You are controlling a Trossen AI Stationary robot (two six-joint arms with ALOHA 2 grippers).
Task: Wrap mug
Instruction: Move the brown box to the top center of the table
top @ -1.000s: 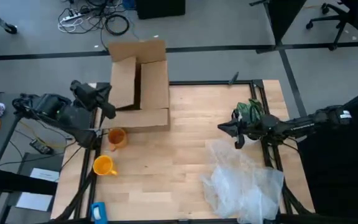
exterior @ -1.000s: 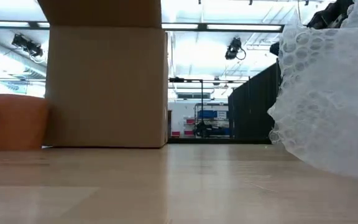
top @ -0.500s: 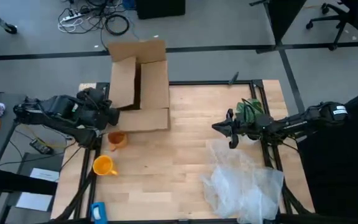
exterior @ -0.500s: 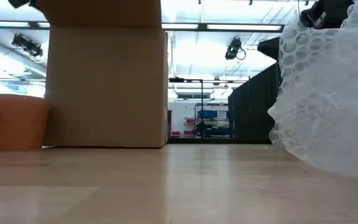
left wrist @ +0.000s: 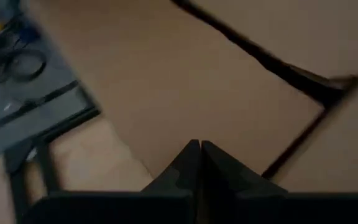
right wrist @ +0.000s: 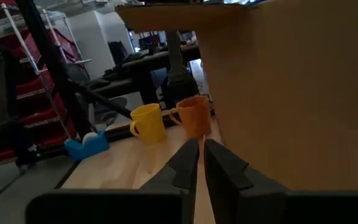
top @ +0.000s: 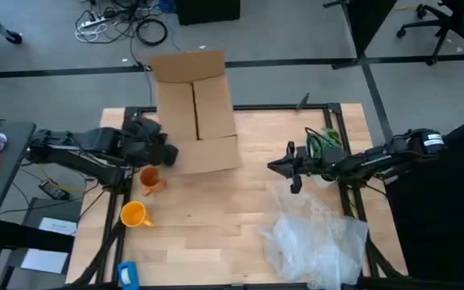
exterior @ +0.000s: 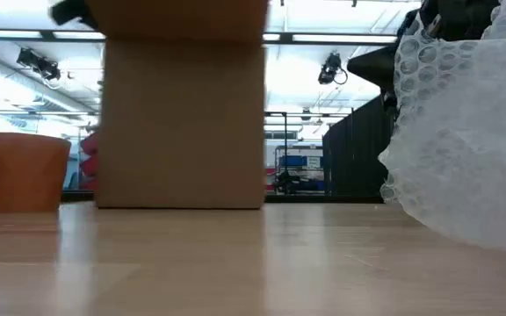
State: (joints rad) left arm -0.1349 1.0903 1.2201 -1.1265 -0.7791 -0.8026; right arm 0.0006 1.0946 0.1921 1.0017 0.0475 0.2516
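Plainly nearer the left gripper (top: 167, 153) — fingers together, against the cardboard box (top: 198, 113) — mug (top: 151, 180) just below; right gripper (top: 283, 167) closed too, mid-frame, well apart.

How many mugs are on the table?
2. The orange mug stands beside the cardboard box, near the left gripper. The yellow mug stands nearer the table's left front edge. The box could hide others.
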